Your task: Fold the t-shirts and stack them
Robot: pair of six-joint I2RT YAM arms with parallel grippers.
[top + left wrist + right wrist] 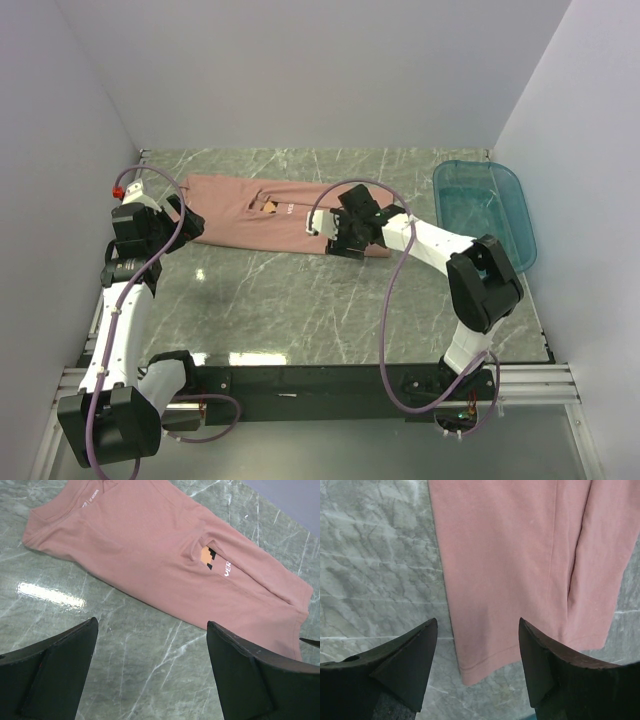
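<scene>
Item 1: the dusty-pink t-shirt [262, 215] lies flat on the far half of the grey marble surface [300, 310]. It forms a long band running left to right. Overlapping layers along its length partly cover the orange-brown print [209, 557] and white text [227, 570].

Item 2: the left pincer [188, 222] is at the shirt's left end. Its fingers [75, 645] are spread wide over bare marble, short of the cloth's near edge, and hold nothing.

Item 3: the right pincer [345, 238] is at the shirt's right end. Its fingers [415, 650] are spread, with the hem corner between them but not gripped.

Item 4: a translucent teal tub [484, 163] stands at the far right, well apart from the shirt.
</scene>
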